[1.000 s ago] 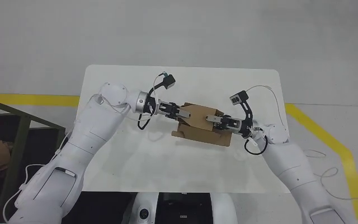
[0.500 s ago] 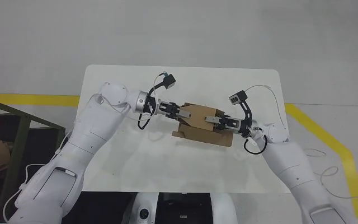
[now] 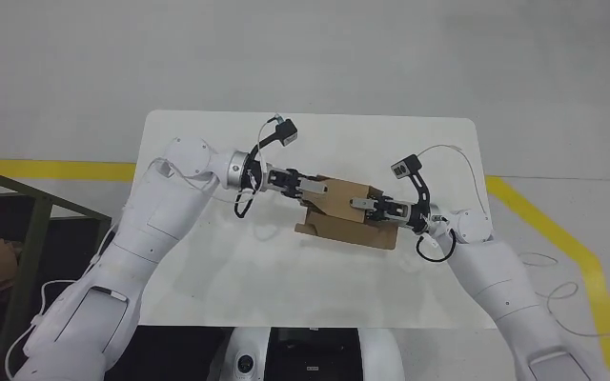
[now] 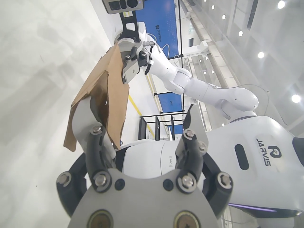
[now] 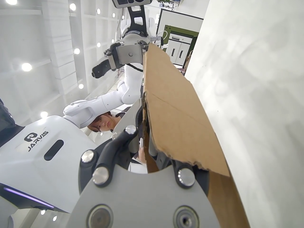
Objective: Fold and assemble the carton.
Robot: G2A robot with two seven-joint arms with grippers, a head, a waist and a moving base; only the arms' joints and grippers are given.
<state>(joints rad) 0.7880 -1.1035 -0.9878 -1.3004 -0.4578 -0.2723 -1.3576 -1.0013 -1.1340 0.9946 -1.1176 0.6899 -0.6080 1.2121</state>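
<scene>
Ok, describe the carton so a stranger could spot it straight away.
Look at the middle of the white rectangular table. Held above it is the brown cardboard carton, partly folded, with the left tool at one end and the right tool at the other. It is the only brown thing over the table.

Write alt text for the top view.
A brown carton is held above the middle of a white table. The left end effector is open at one end of it, and the right end effector is shut on the other end.
</scene>
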